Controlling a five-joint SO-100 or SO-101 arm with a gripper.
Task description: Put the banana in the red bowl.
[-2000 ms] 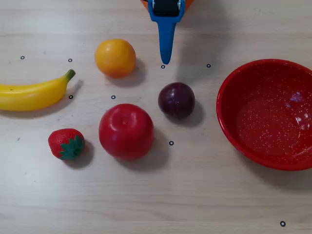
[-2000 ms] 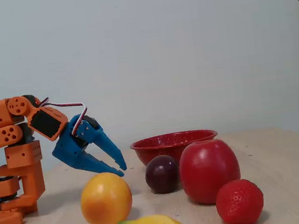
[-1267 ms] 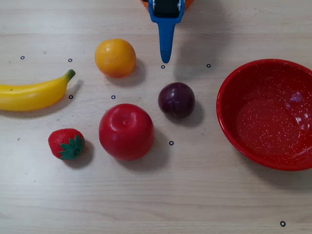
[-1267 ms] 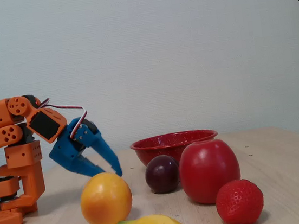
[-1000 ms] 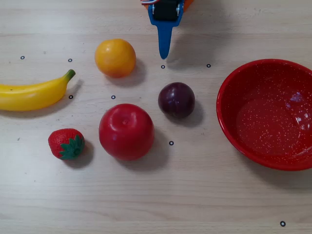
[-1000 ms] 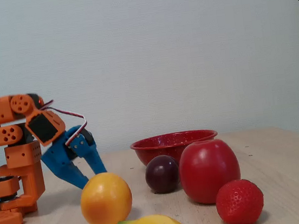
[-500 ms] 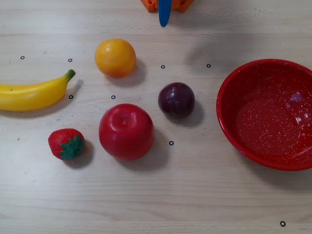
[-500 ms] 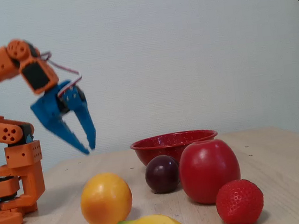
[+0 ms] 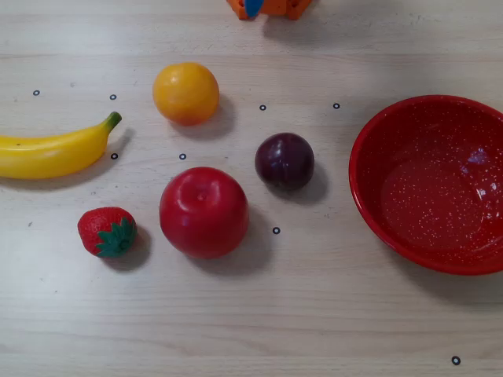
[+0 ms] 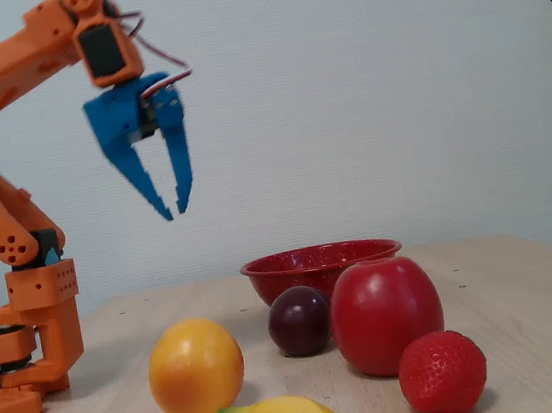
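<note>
The gripper (image 10: 174,211) hangs high above the table, jaws slightly apart and empty. The banana (image 9: 53,151) lies far from the bowl (image 9: 432,184). No lettering seems legible.

Bright, even light; soft shadows are cast rightward in the overhead view; both views are sharp.
</note>
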